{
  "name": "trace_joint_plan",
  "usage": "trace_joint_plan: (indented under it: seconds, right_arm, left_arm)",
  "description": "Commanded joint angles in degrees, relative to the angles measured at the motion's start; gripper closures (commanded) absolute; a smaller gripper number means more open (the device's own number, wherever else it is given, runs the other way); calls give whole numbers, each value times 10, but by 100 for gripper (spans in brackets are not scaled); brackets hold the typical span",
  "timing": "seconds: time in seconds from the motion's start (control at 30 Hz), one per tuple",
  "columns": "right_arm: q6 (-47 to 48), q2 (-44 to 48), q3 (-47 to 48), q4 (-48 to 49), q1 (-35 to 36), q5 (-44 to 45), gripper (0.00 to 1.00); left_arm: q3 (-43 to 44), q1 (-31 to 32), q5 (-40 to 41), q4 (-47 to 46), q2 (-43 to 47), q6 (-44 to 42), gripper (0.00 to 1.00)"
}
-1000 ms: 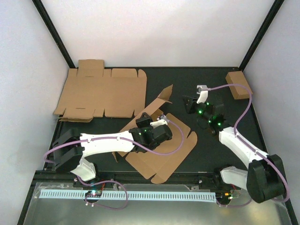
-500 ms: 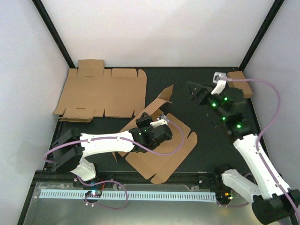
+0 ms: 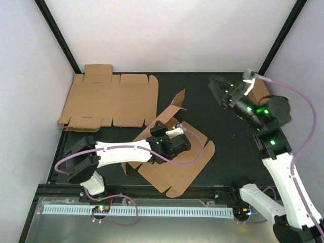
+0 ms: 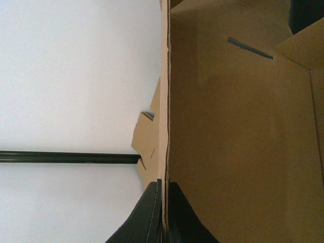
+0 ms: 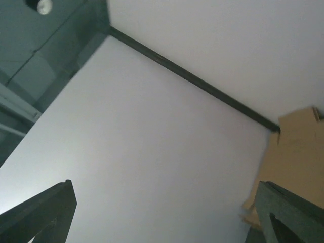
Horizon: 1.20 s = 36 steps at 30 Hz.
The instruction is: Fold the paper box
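Note:
The paper box (image 3: 177, 164) lies half folded in the middle of the black table, its brown flaps spread and one flap (image 3: 177, 104) standing up at the back. My left gripper (image 3: 177, 146) reaches over it and is shut on a raised cardboard wall. In the left wrist view the two black fingers (image 4: 152, 217) pinch the thin edge of that wall (image 4: 165, 126), with the box's inner panel (image 4: 238, 131) to the right. My right gripper (image 3: 221, 91) hangs high at the back right, open and holding nothing. Its fingertips (image 5: 45, 212) stand wide apart against the white wall.
A flat die-cut cardboard sheet (image 3: 109, 101) lies at the back left against the wall. A small closed brown box (image 3: 262, 90) sits in the back right corner, mostly hidden behind the right arm. White walls (image 3: 172, 35) and black frame posts enclose the table.
The right arm has risen and swung to the back right corner, and its jaws have opened wide. The left arm has shifted slightly right, still clamped on the box wall.

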<state>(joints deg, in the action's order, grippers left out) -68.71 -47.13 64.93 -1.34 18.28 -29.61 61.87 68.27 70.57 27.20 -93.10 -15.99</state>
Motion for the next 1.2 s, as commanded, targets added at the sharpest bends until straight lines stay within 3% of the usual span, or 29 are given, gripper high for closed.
trace_joint_plan:
  seconds: [0.0, 0.13, 0.27, 0.37, 0.6, 0.87, 1.17]
  right_arm:
    - [-73, -36, -24, 29, -2, -48, 0]
    - [-12, -25, -6, -28, -5, 13, 9]
    - [110, -47, 44, -164, -5, 42, 0]
    - [162, -25, 35, -217, -5, 97, 0]
    - [253, 12, -39, -224, -5, 115, 0]
    - [391, -31, -66, -240, -5, 107, 0]
    - [444, -61, -123, -155, -5, 111, 0]
  left_arm:
    - [12, 1, -32, 38, -11, 36, 98]
    - [8, 1, -48, 36, 14, 37, 98]
    - [8, 1, -53, 36, 29, 41, 98]
    - [3, 1, -55, 25, 31, 31, 99]
    - [-1, 2, -58, -8, 39, 15, 98]
    - [-1, 3, -54, 1, 18, 19, 99]
    - [12, 3, -41, 14, 11, 14, 98]
